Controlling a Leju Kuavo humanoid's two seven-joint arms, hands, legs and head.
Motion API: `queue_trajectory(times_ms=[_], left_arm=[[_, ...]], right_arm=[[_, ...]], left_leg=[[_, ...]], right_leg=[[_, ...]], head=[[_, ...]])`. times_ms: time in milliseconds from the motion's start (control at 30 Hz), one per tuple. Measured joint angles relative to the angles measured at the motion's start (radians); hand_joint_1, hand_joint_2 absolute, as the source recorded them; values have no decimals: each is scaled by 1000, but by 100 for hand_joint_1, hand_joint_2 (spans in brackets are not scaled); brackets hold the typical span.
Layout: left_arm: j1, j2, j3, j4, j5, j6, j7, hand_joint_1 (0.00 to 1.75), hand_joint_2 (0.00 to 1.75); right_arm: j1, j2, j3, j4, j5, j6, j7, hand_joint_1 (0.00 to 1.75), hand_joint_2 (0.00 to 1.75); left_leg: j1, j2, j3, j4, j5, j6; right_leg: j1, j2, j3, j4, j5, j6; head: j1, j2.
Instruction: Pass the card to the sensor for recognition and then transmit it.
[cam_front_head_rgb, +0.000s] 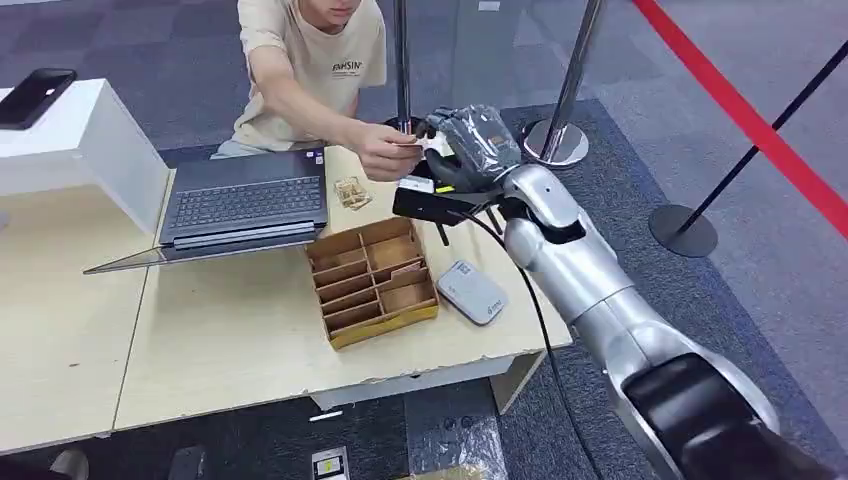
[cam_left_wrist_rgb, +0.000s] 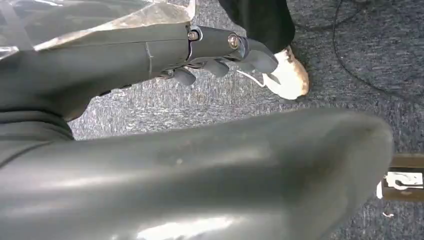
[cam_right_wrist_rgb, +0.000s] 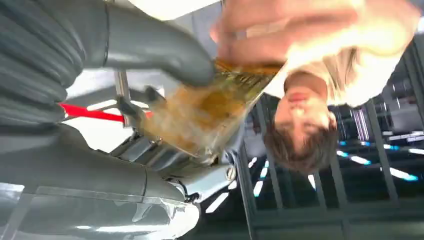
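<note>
A pale wooden table (cam_front_head_rgb: 230, 350) stands on grey carpet, with a red barrier tape (cam_front_head_rgb: 745, 115) strung between chrome posts behind it. Over the table's far edge the right hand (cam_front_head_rgb: 470, 145), wrapped in clear plastic, is raised toward a person in a beige shirt (cam_front_head_rgb: 310, 70). In the right wrist view the thick grey thumb (cam_right_wrist_rgb: 165, 47) is spread from the darker fingers below it, with a yellowish card between them, so the right hand is open and does not grip the card. The person's hand (cam_front_head_rgb: 388, 152) meets it there, fingers closed on the card's other end; only the person holds it now. Just beside the robot's wrist a black device (cam_front_head_rgb: 430, 203) juts out on its mount. Below it, on the table, lies a small grey sensor pad (cam_front_head_rgb: 471, 291), and just beside that a cardboard organiser (cam_front_head_rgb: 370, 280) with several compartments. An open laptop (cam_front_head_rgb: 245, 205) sits further left, near a white stand (cam_front_head_rgb: 85, 140) bearing a dark phone (cam_front_head_rgb: 35, 97). The left hand (cam_left_wrist_rgb: 220, 52) hangs low over the carpet, fingers stretched out, holding nothing, near a white shoe (cam_left_wrist_rgb: 287, 77).
</note>
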Motion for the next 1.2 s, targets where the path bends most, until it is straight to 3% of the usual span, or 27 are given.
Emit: queue_trajectory(times_ms=[100,133,267,500,533,733,900,1200], left_arm=[[1,0,0,0,5,1,-3,0,0],[2,0,0,0,9,2,-4,0,0],[8,0,0,0,23,6,-7,0,0],[33,2,2,0,59,12,-33,0,0],[35,3,2,0,63,12,-37,0,0],[54,6,12,1,97,21,-59,0,0],[60,10,23,2,109,21,-59,0,0],[60,11,28,2,109,23,-59,0,0]], right_arm=[[1,4,4,6,-21,33,3,0,175],[2,5,5,6,-34,40,7,0,0],[23,3,-1,-11,-102,55,25,0,0],[153,-37,-39,-165,-200,86,95,0,0],[168,-42,-43,-188,-208,89,101,0,175],[326,-78,-72,-375,-239,98,136,0,175],[433,-100,-77,-497,-190,115,164,0,175],[493,-106,-74,-572,-200,119,148,0,175]], left_leg=[[0,0,0,0,0,0],[0,0,0,0,0,0],[0,0,1,0,0,0],[0,0,0,0,0,0],[0,0,0,0,0,0],[0,-1,1,0,-1,0],[0,0,0,0,-1,0],[0,1,0,0,0,0]], right_leg=[[0,0,0,0,0,0],[0,0,0,0,0,0],[0,0,0,0,0,0],[0,0,-1,0,0,0],[0,0,-1,0,0,0],[0,0,0,-1,0,0],[0,1,-1,-1,0,0],[0,1,0,-1,1,0]], head=[[0,0],[0,0],[0,0],[0,0],[0,0],[0,0],[0,0],[0,0]])
